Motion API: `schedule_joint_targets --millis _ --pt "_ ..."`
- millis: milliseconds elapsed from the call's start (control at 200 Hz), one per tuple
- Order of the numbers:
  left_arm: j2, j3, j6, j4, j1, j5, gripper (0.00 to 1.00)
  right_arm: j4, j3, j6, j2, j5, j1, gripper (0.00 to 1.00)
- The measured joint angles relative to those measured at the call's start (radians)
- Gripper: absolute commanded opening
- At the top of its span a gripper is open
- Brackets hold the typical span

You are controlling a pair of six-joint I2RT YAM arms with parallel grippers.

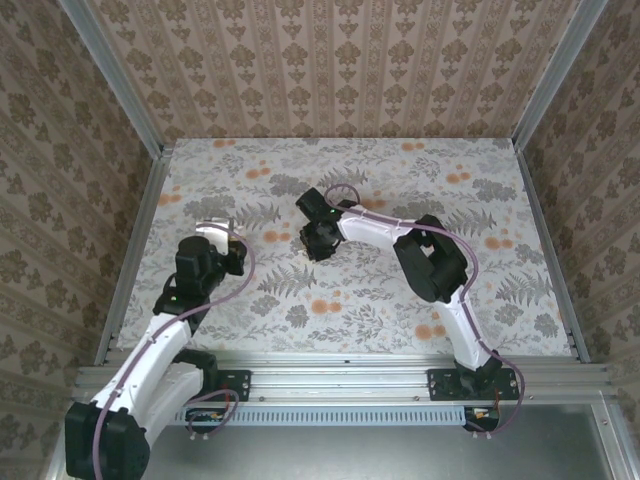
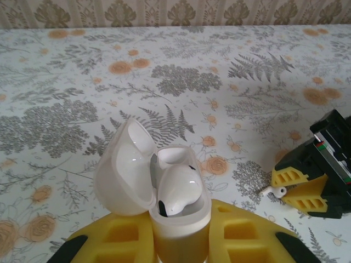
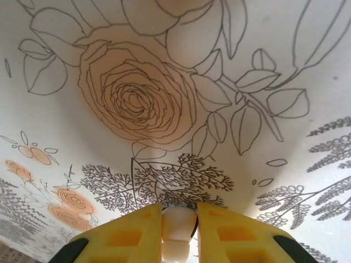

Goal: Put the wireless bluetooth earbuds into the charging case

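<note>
You'd see a fern-and-rose printed surface (image 1: 420, 190) boxed in by damask-papered walls (image 1: 340, 60) and bare metal posts (image 1: 112, 75). Left of its middle, the left end effector (image 2: 184, 227) is clamped on the charging case (image 2: 123, 175). The lid is swung open, with one earbud (image 2: 178, 189) seated inside. Near the surface's middle, the right end effector (image 3: 179, 216) is pinched shut on the other earbud (image 3: 176, 246), low over the print.

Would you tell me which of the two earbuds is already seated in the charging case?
The glossy white earbud inside the open charging case; the other earbud is outside, between the right gripper's jaws.
</note>
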State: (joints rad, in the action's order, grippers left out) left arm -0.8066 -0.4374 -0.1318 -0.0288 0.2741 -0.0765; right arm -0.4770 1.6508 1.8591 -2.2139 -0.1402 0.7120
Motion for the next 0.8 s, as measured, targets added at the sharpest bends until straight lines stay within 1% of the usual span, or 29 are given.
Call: schedule_joint_targets --millis 175,320,445,535,630,800 --pt "-0.067 0.000 -0.006 -0.009 -0.009 -0.076 0.18 0.126 -0.204 -0.109 0.122 0.042 0.003 0.22" --pt "-0.129 -0.002 -0.012 -0.024 -0.014 -0.177 0.18 0.201 -0.349 -0.243 0.257 0.097 0.005 0.22" --pt "-0.149 -0.010 0.002 -0.032 -0.012 -0.271 0.18 0.282 -0.447 -0.373 0.383 0.137 0.005 0.22" --pt "-0.150 -0.011 0.053 -0.051 0.003 -0.335 0.19 0.337 -0.496 -0.472 0.451 0.153 0.005 0.22" --pt "-0.153 -0.011 0.127 -0.082 0.046 -0.388 0.18 0.393 -0.546 -0.583 0.507 0.162 0.005 0.23" --pt "-0.210 -0.011 0.235 -0.138 0.122 -0.430 0.18 0.447 -0.630 -0.756 0.597 0.176 0.005 0.23"
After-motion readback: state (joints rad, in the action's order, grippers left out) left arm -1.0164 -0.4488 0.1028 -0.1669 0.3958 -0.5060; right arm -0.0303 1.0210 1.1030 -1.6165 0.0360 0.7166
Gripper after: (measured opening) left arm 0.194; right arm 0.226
